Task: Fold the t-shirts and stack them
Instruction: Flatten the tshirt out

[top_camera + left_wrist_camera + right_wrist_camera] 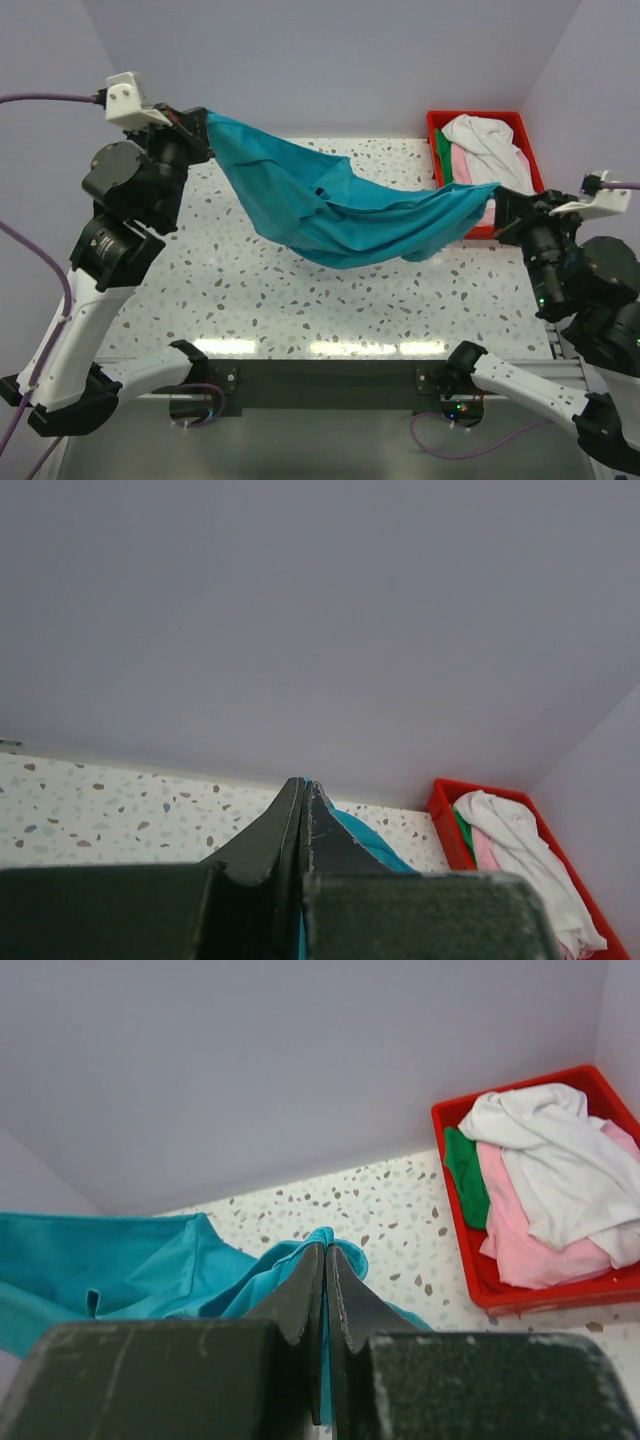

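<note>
We have the teal t-shirt point(340, 205) strung in the air between the two arms, hanging clear above the speckled table point(250, 300) like a slack hammock: high at its left end, lower at its right end, with the belly sagging in the middle. The left gripper point(207, 133) has its jaws pressed together on the cloth's upper left corner, and in the left wrist view only a thin sliver of teal shows between the fingers. The right gripper point(498, 196) is likewise clamped tight on a bunched edge at the far right end. The cloth looks light, thin and entirely limp, so we judge it will drape and crease wherever it is unsupported and carry no shape of its own. It hangs twisted and doubled over itself, and we cannot tell which edge is hem, sleeve or shoulder. For a clean fold we would want holds at two matching corners, such as both shoulders, so that it spreads flat when laid down. Beyond the right end, at the table's far right corner, the red bin point(431, 135) holds the others in a loose heap: a white t-shirt point(492, 145) on top, a pink t-shirt point(462, 162) beneath it and a dark green t-shirt point(443, 152) tucked along the bin's left wall.
</note>
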You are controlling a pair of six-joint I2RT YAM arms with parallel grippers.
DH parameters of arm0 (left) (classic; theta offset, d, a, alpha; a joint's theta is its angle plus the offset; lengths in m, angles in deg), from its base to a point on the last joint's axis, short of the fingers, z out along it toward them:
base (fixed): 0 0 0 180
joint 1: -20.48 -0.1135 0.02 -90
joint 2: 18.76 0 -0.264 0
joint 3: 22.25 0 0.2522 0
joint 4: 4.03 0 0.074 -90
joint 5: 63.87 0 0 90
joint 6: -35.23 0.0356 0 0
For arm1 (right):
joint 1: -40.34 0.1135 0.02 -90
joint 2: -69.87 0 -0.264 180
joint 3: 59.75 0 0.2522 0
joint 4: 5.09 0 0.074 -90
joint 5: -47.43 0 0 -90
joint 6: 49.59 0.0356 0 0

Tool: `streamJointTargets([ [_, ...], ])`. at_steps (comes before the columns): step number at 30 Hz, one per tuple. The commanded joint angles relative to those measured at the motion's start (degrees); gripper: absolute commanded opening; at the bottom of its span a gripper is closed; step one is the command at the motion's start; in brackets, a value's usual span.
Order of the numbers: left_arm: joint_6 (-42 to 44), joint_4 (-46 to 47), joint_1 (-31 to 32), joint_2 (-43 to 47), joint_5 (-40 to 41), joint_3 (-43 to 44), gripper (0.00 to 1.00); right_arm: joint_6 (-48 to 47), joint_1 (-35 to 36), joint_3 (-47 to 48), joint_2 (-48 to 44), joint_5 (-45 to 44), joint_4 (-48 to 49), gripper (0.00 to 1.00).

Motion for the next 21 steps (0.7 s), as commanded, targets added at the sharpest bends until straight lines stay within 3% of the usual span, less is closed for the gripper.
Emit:
streamJointTargets([
  [1,1.5,-3.5,0.1,2.2,3.6,3.0,0.0,-6.7,-0.2,3.2,-0.4,0.6,5.1,0.0],
  [9,3.6,-2.3,-1.8,-1.5,8.9,3.3,0.0,-15.9,-0.2,2.1,4.5,-7.1,15.7,0.0],
  [16,-3.7,0.0,-19.3,-13.5,-7.1,-1.1,0.0,-12.8,-1.7,-5.1,15.2,-7.4,18.3,0.0],
  [18,-5.8,1.8,-22.3,-20.1,-13.3,-1.8,0.0,-9.1,-6.7,-6.5,20.2,-4.7,16.2,0.0],
  [19,-5.9,2.6,-24.1,-22.7,-14.8,-1.9,0.0,-4.5,-9.5,-8.2,22.3,0.8,14.2,0.0],
  [20,-6.0,3.7,-24.7,-25.3,-17.1,-1.6,0.04,-2.5,-12.2,-9.3,24.1,4.1,14.1,0.0],
  [21,-5.9,3.8,-25.4,-31.1,-18.6,-0.9,0.24,-1.2,-16.6,-10.5,28.2,6.5,14.6,0.0],
])
